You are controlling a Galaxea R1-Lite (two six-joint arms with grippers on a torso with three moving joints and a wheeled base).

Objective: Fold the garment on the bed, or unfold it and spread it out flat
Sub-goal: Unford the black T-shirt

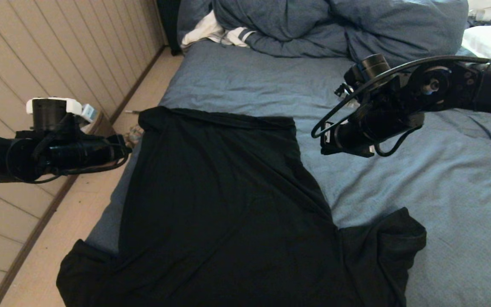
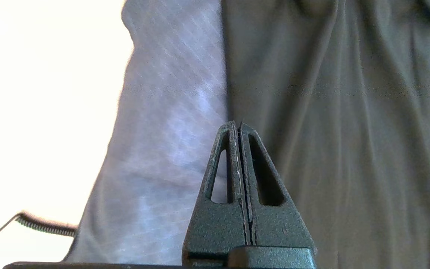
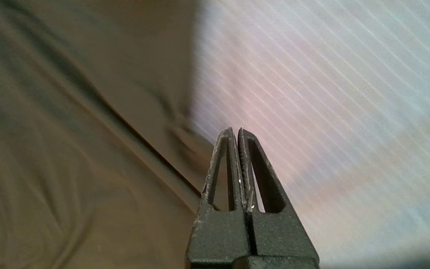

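A bunched blue-grey duvet (image 1: 339,25) lies beside a white striped cloth (image 1: 215,32).

The left hand (image 1: 122,149) hangs in the air beside the left edge of the garment (image 1: 220,204), fingers pressed together, holding nothing. The right hand (image 1: 324,145) hovers off the garment's right edge, likewise closed and empty.

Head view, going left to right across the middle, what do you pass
Left gripper, shut, out over the floor beside the bed → black T-shirt spread on the sheet → right gripper, shut, above the bed → bare blue-grey sheet out to the right edge.
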